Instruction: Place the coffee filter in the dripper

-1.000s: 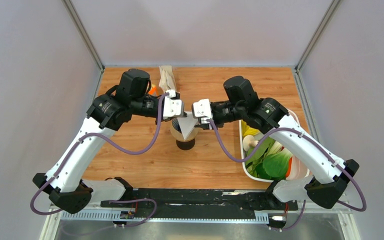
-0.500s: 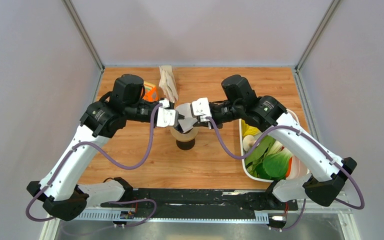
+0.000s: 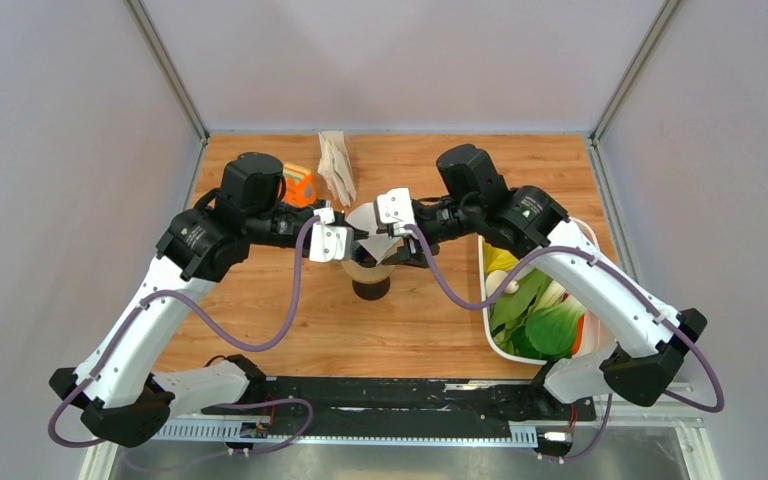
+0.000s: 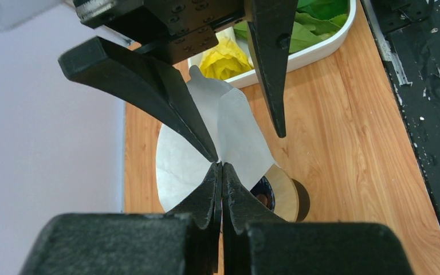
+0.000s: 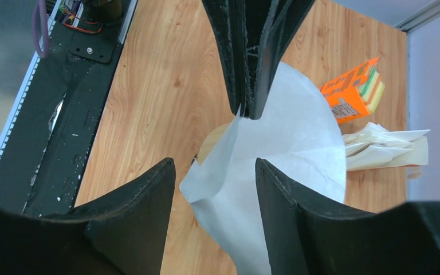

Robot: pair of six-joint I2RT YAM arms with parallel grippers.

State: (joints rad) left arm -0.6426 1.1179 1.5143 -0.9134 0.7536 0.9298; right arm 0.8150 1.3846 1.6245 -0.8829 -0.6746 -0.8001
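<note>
Above table (image 3: 260,320) centre: clamped fully closed on paper at 9 o'clock by left gripper (image 4: 221,166); straddled at 3 o'clock by right gripper (image 5: 215,166), spread wide, gripping nothing.
Of the filter (image 4: 235,137): likely featherlight, limp, quick to crease or tear; best pinched lightly at the rim. Hangs just above dripper (image 4: 262,196), not yet seated.

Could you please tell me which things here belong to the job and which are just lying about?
Job: paper filter, pinched by the left gripper; dark dripper; brown pot beneath it; open right gripper.
Lying about: orange sponge pack; beige folded bundle; tray of greens.
</note>
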